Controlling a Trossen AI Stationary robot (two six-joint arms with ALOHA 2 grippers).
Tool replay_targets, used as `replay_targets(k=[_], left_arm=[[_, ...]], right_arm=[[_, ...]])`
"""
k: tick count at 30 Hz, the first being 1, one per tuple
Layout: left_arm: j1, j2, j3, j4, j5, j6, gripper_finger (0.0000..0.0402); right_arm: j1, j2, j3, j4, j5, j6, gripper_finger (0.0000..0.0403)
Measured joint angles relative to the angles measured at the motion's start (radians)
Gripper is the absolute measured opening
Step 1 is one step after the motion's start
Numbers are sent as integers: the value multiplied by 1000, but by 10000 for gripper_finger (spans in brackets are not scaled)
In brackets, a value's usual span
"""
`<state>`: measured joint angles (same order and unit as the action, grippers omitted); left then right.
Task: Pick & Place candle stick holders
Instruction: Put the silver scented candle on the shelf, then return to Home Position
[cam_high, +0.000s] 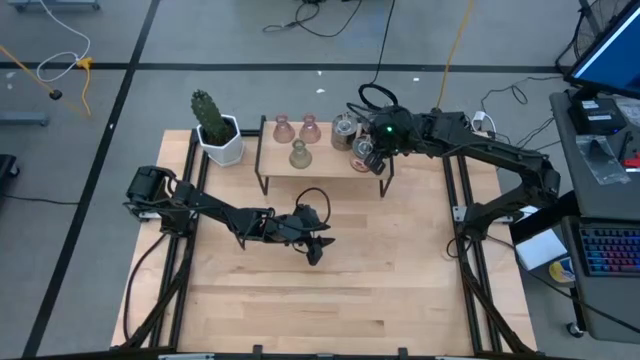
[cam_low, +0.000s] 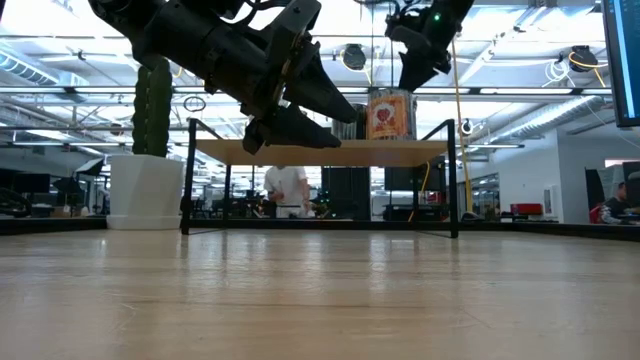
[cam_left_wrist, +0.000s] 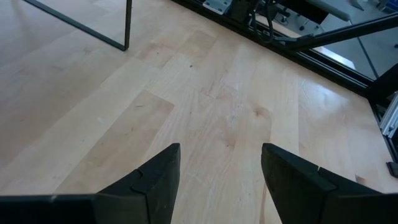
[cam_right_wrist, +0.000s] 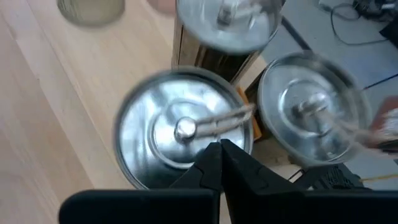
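Observation:
On a low wooden shelf (cam_high: 325, 168) at the table's far middle stand two pale pink holders (cam_high: 296, 127), an olive-green one (cam_high: 299, 154) and shiny silver round holders (cam_high: 345, 128). My right gripper (cam_right_wrist: 221, 146) is shut and slants down over the right end of the shelf. Its tips are above the near rim of one silver holder (cam_right_wrist: 168, 134), with two more silver holders (cam_right_wrist: 314, 112) beside and beyond it. My left gripper (cam_left_wrist: 221, 152) (cam_high: 316, 246) hangs open above bare table, nearer than the shelf, with nothing between its fingers. My right gripper's shut fingertips (cam_right_wrist: 211, 158) slant down over the near rim (cam_right_wrist: 199, 177) of the silver holder. That holder stands upright on the shelf. Whether the tips touch the rim, I cannot tell.
A green cactus in a white pot (cam_high: 216, 128) stands at the shelf's left end. The shelf's thin black legs (cam_low: 187, 180) reach down to the wooden table. In front of the shelf lies open wooden tabletop (cam_high: 330, 300). A person shows far behind the table (cam_low: 288, 190).

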<state>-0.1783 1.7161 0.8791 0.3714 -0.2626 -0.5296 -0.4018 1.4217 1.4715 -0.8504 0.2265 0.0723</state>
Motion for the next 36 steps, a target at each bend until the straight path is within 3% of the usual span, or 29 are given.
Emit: replay_targets(k=[10,14,19,25,36], left_arm=[[0,-22,0,-2,31,10,223],[4,-108,0,-2,86,88,223],[4,-266,-26,-36,36,196,223],[-4,-462,-132,-84,18,238,223],[-94,-781,-369,-84,-112,240,223]], right_arm=[[55,-148,0,43,-7,47,0],[101,-246,1,7,-19,47,0],[167,-372,-25,-24,-17,47,0],[227,-549,-189,31,-17,93,0],[247,-844,-555,231,-18,134,0]])
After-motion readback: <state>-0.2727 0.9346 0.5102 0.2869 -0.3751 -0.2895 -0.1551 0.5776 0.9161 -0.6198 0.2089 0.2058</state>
